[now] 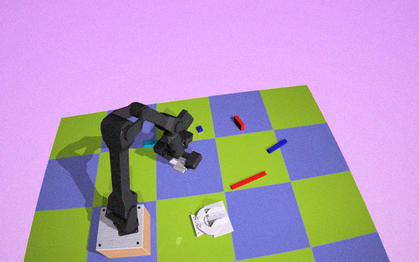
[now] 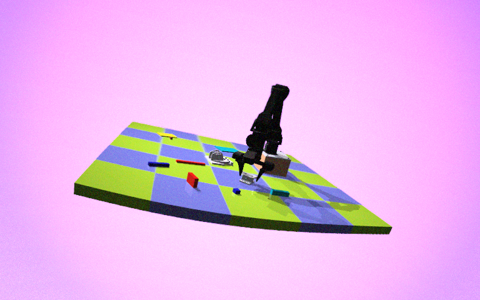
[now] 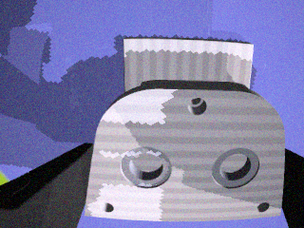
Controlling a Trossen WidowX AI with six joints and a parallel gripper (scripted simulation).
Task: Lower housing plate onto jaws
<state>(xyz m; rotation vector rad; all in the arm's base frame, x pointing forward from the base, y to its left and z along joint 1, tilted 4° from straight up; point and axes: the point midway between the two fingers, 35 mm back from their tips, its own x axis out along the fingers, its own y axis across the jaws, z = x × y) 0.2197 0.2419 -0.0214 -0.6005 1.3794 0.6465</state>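
Observation:
The housing plate (image 3: 190,130) (image 2: 248,175) is light grey, with a rounded far edge, two ringed holes and three small holes. A ribbed light block (image 3: 187,68) (image 1: 181,167) shows just beyond its far edge; whether they touch is unclear. My gripper (image 3: 186,156) (image 2: 249,177) is shut on the housing plate, one finger at each side edge. The plate is low over a blue square; any gap beneath is hidden. The white gripper-like assembly with the two jaws (image 1: 217,220) (image 2: 215,155) stands apart, near the front in the top view. Its stubs are too small to make out.
A teal block (image 1: 149,143) (image 2: 279,192) and a small blue cube (image 1: 199,129) (image 2: 236,190) lie near my hand. A red block (image 1: 239,122) (image 2: 192,180), red bar (image 1: 248,180) (image 2: 190,162) and blue bar (image 1: 277,146) (image 2: 158,164) lie farther off.

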